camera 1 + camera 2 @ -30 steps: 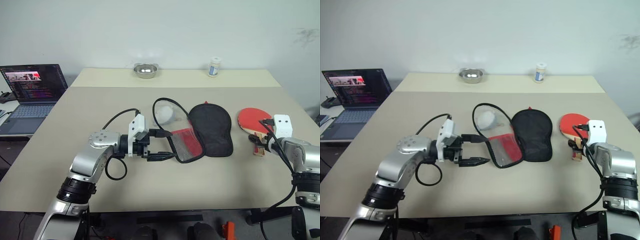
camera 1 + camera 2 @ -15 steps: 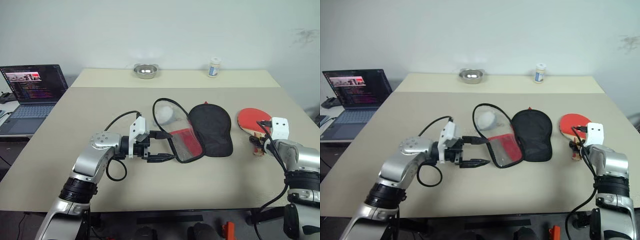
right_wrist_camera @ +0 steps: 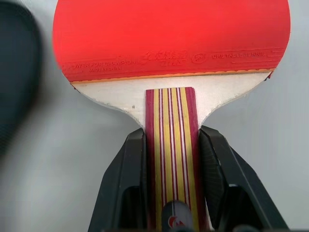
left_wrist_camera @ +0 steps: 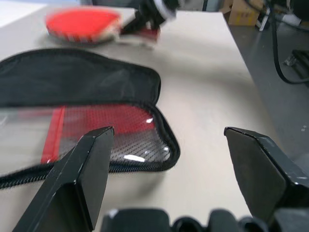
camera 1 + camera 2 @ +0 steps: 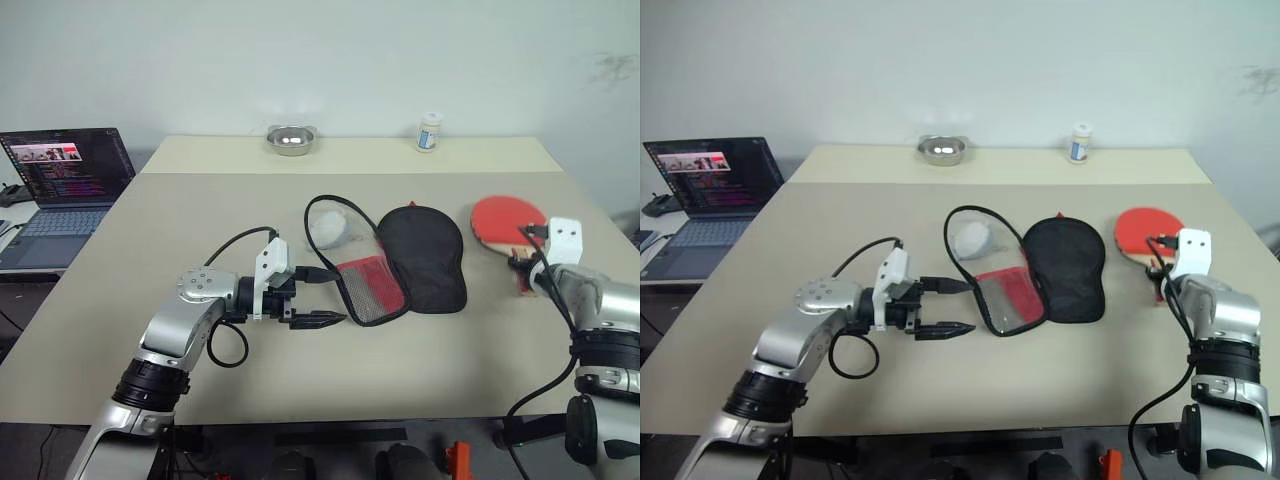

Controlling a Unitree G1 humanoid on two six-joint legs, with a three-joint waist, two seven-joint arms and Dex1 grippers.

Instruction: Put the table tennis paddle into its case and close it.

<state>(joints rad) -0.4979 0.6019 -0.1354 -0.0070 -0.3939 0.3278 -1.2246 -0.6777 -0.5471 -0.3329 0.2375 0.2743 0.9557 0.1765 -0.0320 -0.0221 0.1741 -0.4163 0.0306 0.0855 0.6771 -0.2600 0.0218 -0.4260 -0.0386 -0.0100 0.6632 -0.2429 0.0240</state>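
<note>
The table tennis paddle (image 5: 506,220) has a red face and a striped wooden handle. It hangs a little above the table at the right. My right gripper (image 3: 171,145) is shut on the handle, one black finger on each side. The case (image 5: 425,258) lies unzipped at mid-table, its black half to the right and its red mesh half (image 5: 368,290) to the left. My left gripper (image 5: 338,294) stands open just left of the mesh half, pointing at it and apart from it. The left wrist view has the mesh edge (image 4: 145,145) between the open fingers.
A loop of the case's black edging (image 5: 330,204) circles a whitish patch behind the mesh half. At the table's far edge stand a metal bowl (image 5: 291,140) and a small white bottle (image 5: 429,132). An open laptop (image 5: 65,185) sits off the table's left side.
My right gripper has closed on the paddle's handle and lifted the paddle off the table, a little away from me. The left arm and the case have stayed in place.
</note>
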